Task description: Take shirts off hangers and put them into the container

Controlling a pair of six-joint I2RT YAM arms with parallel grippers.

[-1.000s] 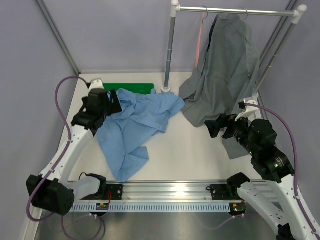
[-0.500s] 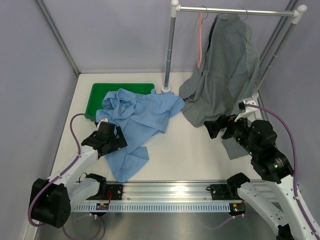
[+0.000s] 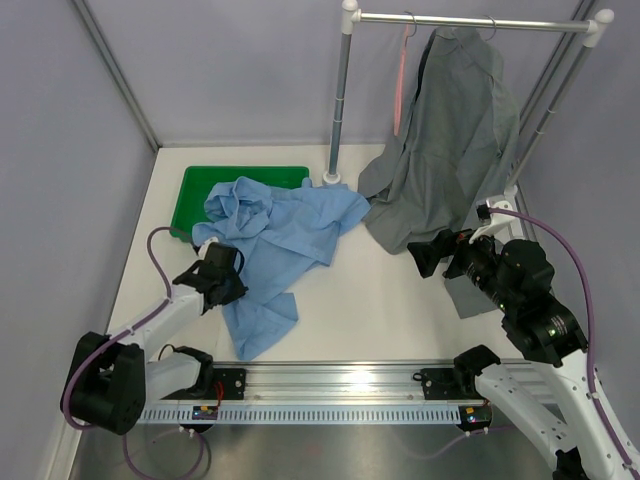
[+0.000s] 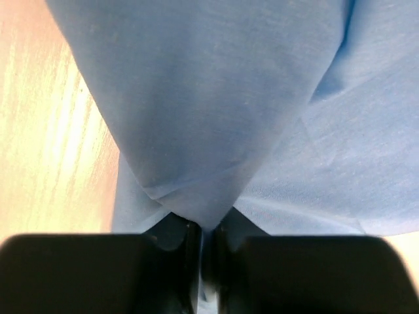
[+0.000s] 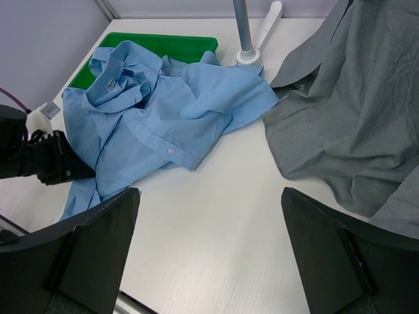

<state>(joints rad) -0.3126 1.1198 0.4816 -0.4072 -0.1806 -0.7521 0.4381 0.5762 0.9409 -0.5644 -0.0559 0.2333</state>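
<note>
The light blue shirt lies crumpled on the table, its collar end over the green container. My left gripper is at the shirt's near left edge, shut on a fold of the blue cloth; the pinched fold runs between its black fingers. The slate grey shirt hangs on its hanger, whose hook shows at the rail, and its tail rests on the table. An empty pink hanger hangs beside it. My right gripper is open over bare table, next to the grey shirt.
The white-and-metal rack stands at the back right, with its left pole and foot just beyond the blue shirt. The container's rim shows at the far left. Grey walls close in the table.
My left gripper has drawn back from the tray to the blue shirt's near left edge and shut on the cloth. The right arm has not moved.
</note>
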